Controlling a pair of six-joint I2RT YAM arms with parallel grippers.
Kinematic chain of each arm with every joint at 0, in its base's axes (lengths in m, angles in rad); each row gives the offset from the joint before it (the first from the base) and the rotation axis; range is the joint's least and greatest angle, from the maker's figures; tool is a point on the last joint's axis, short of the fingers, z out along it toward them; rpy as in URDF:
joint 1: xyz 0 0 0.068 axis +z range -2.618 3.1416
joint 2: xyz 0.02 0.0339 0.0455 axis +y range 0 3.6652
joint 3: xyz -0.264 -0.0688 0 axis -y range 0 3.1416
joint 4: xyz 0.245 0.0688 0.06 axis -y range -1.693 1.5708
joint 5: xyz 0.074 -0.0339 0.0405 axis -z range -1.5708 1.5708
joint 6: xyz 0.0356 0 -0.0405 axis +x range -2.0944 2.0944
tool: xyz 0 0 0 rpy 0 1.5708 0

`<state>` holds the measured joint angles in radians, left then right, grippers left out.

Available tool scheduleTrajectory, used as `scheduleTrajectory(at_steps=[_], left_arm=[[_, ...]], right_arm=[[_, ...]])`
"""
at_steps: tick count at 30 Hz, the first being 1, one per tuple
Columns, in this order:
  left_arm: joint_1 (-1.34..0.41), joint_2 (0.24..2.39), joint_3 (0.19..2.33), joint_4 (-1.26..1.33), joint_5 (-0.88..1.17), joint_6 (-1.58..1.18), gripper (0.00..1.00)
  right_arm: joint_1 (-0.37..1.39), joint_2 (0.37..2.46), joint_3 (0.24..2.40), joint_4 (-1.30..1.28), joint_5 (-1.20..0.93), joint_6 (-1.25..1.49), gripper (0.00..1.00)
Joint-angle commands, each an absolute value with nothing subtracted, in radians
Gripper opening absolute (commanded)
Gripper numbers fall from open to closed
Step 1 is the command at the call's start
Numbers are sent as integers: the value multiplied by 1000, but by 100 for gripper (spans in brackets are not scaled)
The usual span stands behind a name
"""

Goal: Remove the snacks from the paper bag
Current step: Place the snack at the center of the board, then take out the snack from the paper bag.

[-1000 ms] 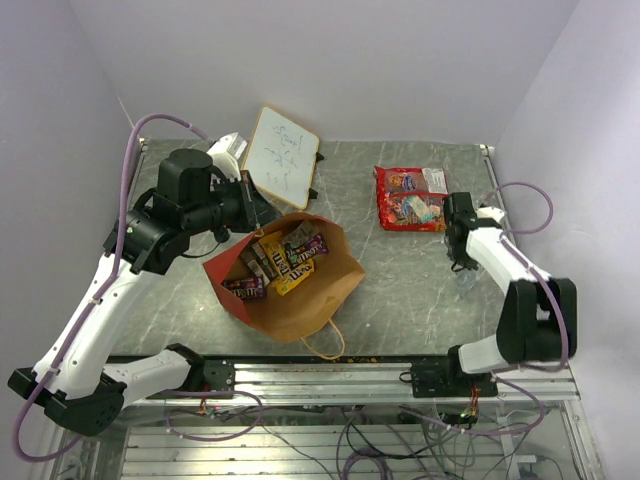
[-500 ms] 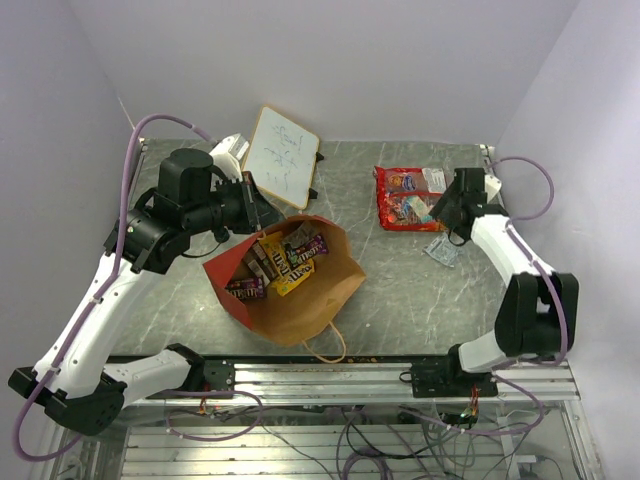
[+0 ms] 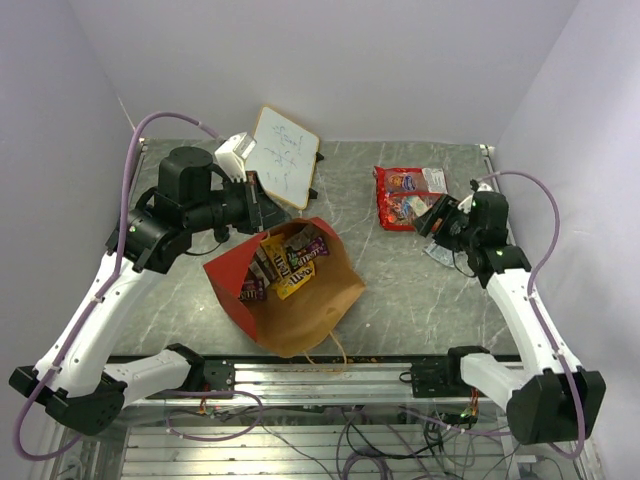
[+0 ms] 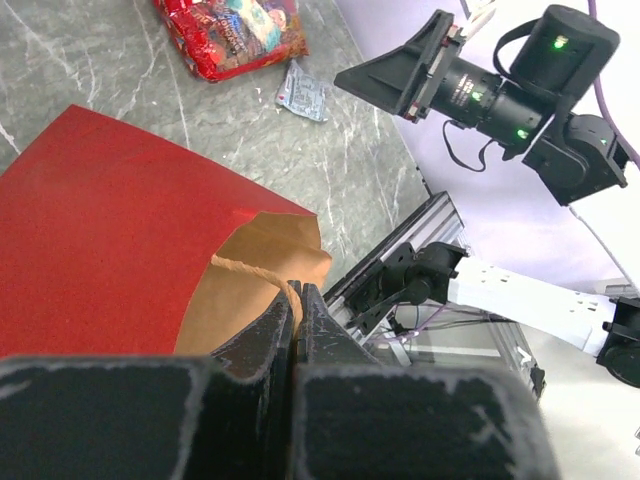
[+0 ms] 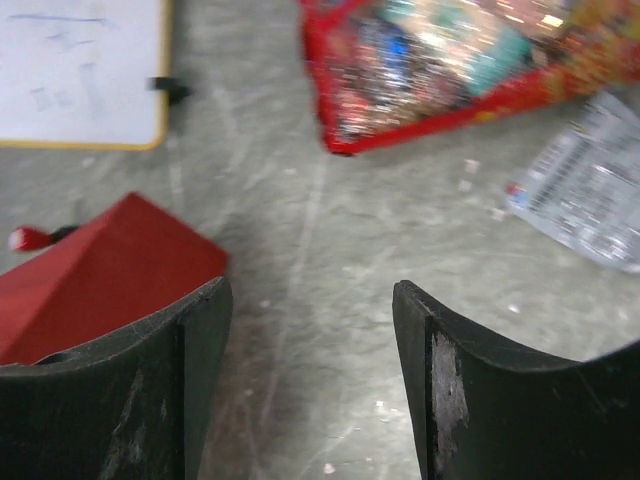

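Observation:
The paper bag [image 3: 312, 296] lies in the middle of the table, red outside, brown inside, its mouth facing the right arm. Several small snacks [image 3: 285, 262] in yellow, brown and purple show in the mouth. My left gripper [image 3: 263, 206] is shut on the bag's tan handle [image 4: 250, 271], holding the mouth up. The large red candy bag [image 3: 406, 197] lies flat at the back right, with a silver packet [image 3: 440, 252] beside it. My right gripper [image 3: 433, 219] hovers open and empty next to the candy bag. In the right wrist view, bare table lies between the fingers [image 5: 205, 330].
A white whiteboard [image 3: 282, 155] leans at the back, behind the paper bag. A small red marker cap [image 5: 28, 238] lies beside the bag's red corner [image 5: 110, 270]. The metal rail [image 3: 330, 376] runs along the near edge. Walls close in on both sides.
My right gripper opened and let the silver packet go onto the table by the candy bag, then swung left toward the paper bag. The left gripper lifted the bag's mouth slightly.

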<state>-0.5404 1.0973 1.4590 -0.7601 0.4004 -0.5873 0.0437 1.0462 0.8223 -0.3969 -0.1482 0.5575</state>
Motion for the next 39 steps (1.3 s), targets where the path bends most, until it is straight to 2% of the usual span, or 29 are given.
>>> scheduleTrajectory(at_steps=[1, 7, 10, 13, 21, 31, 35, 39], left_arm=[[-547, 1073, 1442, -668, 452, -589, 7], [-546, 1058, 1369, -601, 435, -685, 7], [-546, 1065, 1376, -628, 420, -681, 7], [-547, 1070, 1395, -658, 400, -669, 7], [-548, 1067, 1405, -649, 397, -677, 7], [-547, 1051, 1407, -634, 389, -706, 7], [-547, 1056, 1421, -651, 391, -700, 7], [-547, 1053, 1428, -652, 385, -702, 7]], right_arm=[[117, 999, 893, -328, -298, 522, 65], [382, 996, 943, -310, -253, 513, 66], [543, 976, 946, -261, -198, 528, 66], [633, 946, 944, -195, -176, 516, 66], [865, 934, 947, -110, -168, 226, 67], [1180, 1192, 1076, -290, -161, -253, 68], [1223, 1316, 1091, -265, -36, -389, 69], [1226, 1403, 1066, -204, -15, -491, 72]])
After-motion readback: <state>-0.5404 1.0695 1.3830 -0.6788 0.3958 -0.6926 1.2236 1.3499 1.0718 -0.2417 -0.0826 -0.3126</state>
